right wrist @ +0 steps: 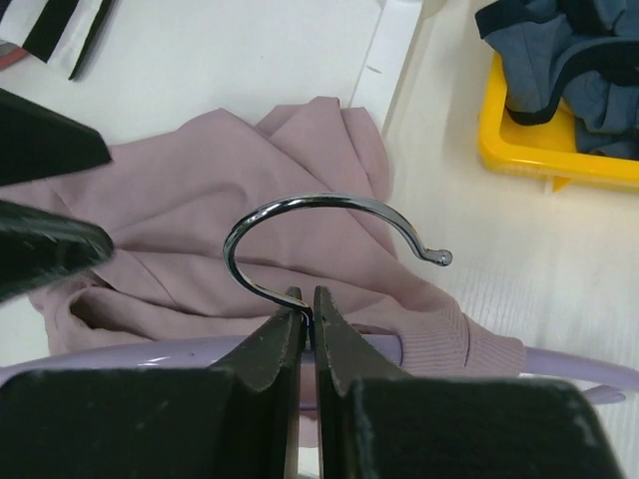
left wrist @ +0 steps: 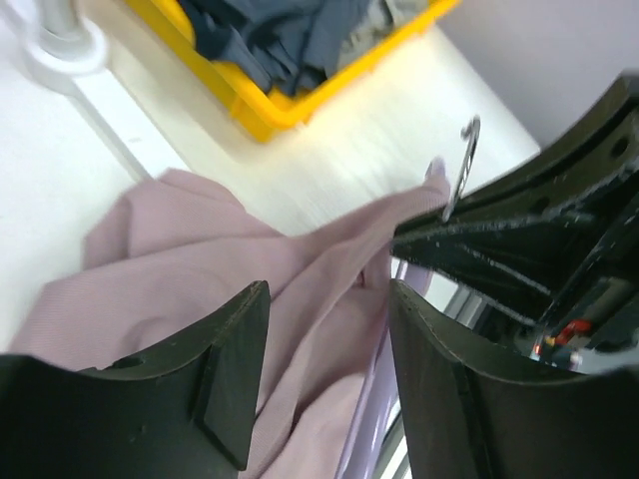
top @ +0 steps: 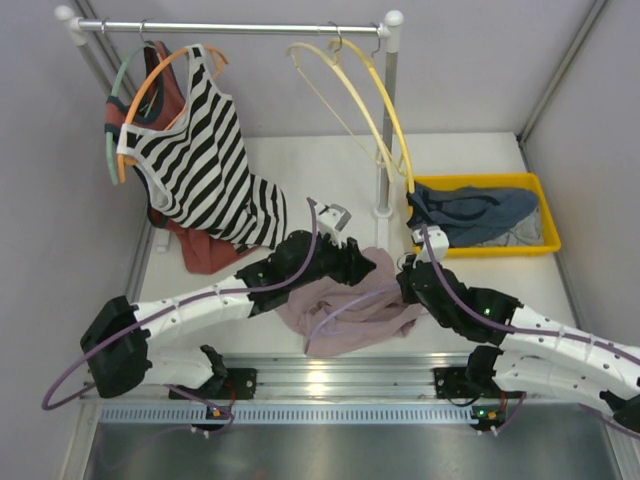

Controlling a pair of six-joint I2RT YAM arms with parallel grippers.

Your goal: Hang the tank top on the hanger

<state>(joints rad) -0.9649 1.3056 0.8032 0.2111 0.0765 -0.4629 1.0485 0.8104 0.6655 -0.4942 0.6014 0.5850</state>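
two hands at the crumpled tank top on the tabletop: right hand clenched on the hook stem of the hanger, its lavender bar partly under fabric; left hand released, fingers spread above the cloth.

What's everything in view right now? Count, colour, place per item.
tank top: 1, dusty pink, crumpled on table between the arms
hanger: 1, lavender with metal hook, lying at the tank top
striped top: 1, black-white, on orange hanger, rail left
orange hanger: 1, orange, rail left
rust-red garment: 1, rust red, behind striped top
green hanger: 1, pale green, rail's left end
yellow hangers: 2, pale yellow, rail right, bare
rail: 1, metal bar on white posts, table back
bin: 1, yellow, table right
clothes: count unclear, blue-grey, in bin
table: 1, white
left gripper: 1, black, open over tank top
right gripper: 1, black, shut on hanger's hook
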